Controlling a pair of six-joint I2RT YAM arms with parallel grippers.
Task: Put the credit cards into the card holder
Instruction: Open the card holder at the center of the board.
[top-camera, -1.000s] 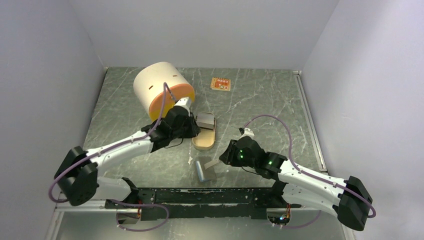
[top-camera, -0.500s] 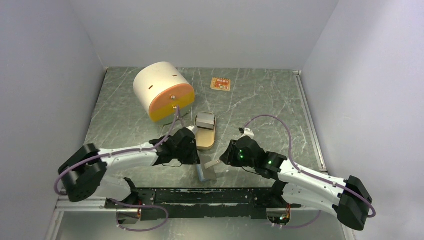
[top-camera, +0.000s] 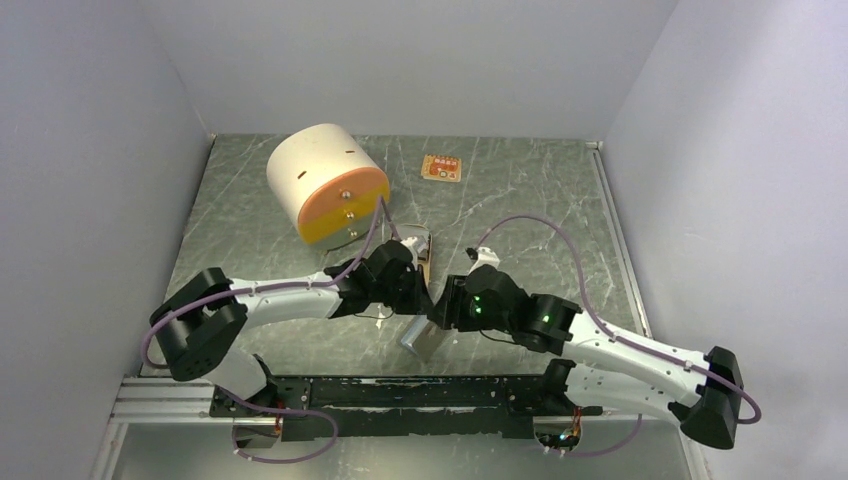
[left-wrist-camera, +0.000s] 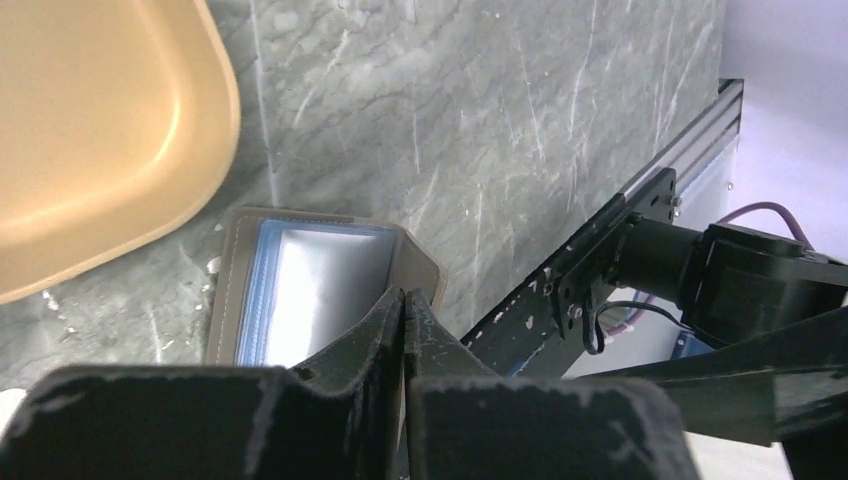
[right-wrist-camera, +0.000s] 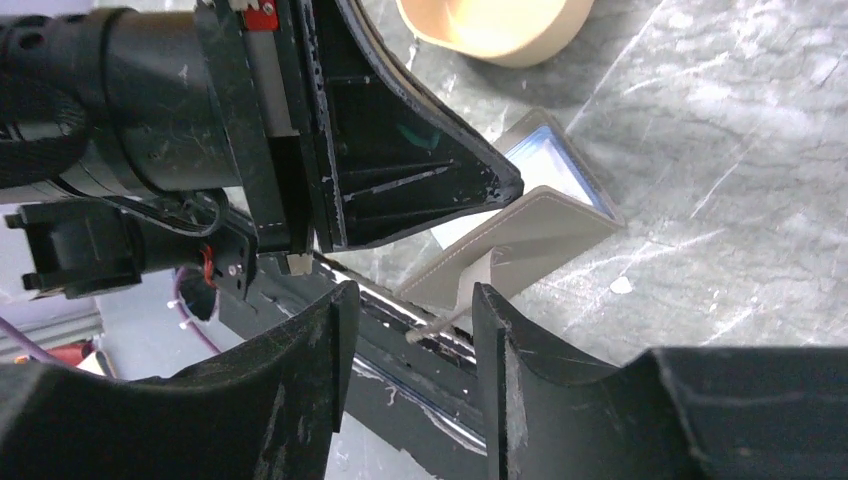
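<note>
The left gripper (left-wrist-camera: 403, 300), jaws closed, touches the open card holder (left-wrist-camera: 318, 280). The right gripper (right-wrist-camera: 415, 300), jaws open, should steady it gently.

Closed L gripper (left-wrist-camera: 404, 296) over card holder (left-wrist-camera: 312, 282)

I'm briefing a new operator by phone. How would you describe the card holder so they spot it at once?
Find the big white drum at the table's far left; toward the near edge from it lies a tan oval tin. Just nearer still, between the left gripper and right gripper, sits the card holder. It alone is grey and angular, propped open with a shiny inside.
</note>
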